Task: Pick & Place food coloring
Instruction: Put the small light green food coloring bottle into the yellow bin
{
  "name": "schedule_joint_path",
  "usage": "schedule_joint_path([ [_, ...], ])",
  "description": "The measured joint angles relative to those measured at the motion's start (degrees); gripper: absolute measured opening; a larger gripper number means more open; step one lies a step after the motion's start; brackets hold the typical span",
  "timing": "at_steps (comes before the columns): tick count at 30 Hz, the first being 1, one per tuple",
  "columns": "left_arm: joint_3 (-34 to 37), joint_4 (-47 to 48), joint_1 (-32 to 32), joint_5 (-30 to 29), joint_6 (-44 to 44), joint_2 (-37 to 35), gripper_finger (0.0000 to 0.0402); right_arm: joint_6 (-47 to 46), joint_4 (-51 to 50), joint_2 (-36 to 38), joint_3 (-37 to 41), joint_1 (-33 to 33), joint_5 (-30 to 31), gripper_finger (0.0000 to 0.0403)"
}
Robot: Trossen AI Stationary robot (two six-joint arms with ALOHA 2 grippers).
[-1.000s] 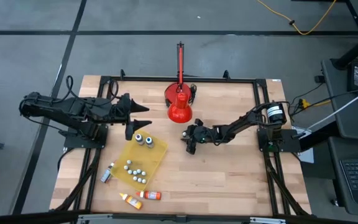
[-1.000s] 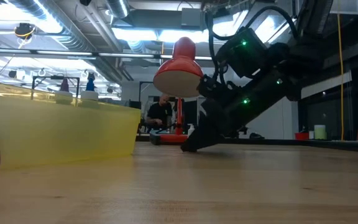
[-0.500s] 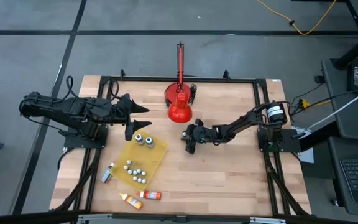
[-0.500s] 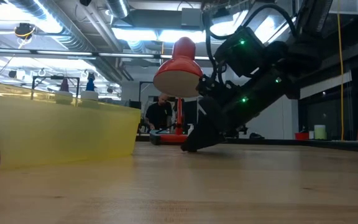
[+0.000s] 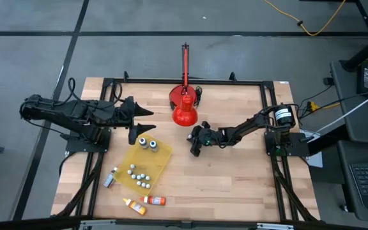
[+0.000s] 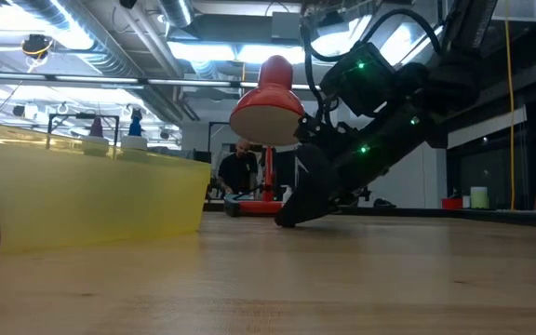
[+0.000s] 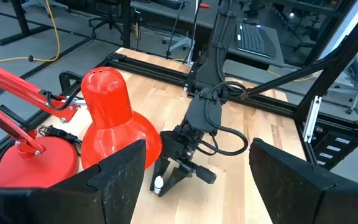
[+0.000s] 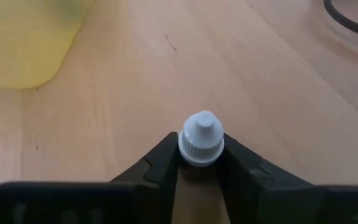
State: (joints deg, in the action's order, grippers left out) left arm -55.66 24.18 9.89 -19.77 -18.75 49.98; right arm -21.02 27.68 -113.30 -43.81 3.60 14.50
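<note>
the right gripper [image 5: 195, 147] is low over the middle of the wooden desk [image 5: 235, 179], just in front of the red lamp [image 5: 184, 110]. its two fingers [image 8: 157, 163] squeeze a little food coloring bottle [image 8: 201, 147], and the bottle's pale cap sticks out between them. the yellow tray [image 5: 147, 164] sits well apart, toward the left arm, with small capped bottles [image 5: 139, 174] standing in it. an orange bottle [image 5: 154, 200] and a yellow one [image 5: 133, 206] lie on the desk near the tray. the left gripper [image 5: 147, 120] waits above the tray's far end, fingers spread wide with nothing in them.
</note>
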Motion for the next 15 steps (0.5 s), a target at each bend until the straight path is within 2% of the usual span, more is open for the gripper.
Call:
schedule_joint_path([
  [4, 0.00, -0.01, 0.01, 1.29, 0.08, 0.00, 0.0275, -2.20, -0.34, 1.14, 0.07, 0.65, 0.11, 0.0087],
  [7, 0.00, -0.03, 0.01, 3.06, 1.39, 0.22, 0.0270, -2.85, -4.38, 3.26, -0.76, 2.26, 0.97, 0.0083],
  [11, 0.00, 0.04, 0.07, 5.92, 3.82, 1.06, 0.0258, -3.40, -15.14, 6.61, -4.58, 5.00, 0.55, 0.0083],
  [15, 0.00, 0.33, 0.24, 9.72, 4.47, 2.69, 0.0251, -4.24, -27.36, 9.12, -12.01, 8.11, 0.88, 0.0083],
])
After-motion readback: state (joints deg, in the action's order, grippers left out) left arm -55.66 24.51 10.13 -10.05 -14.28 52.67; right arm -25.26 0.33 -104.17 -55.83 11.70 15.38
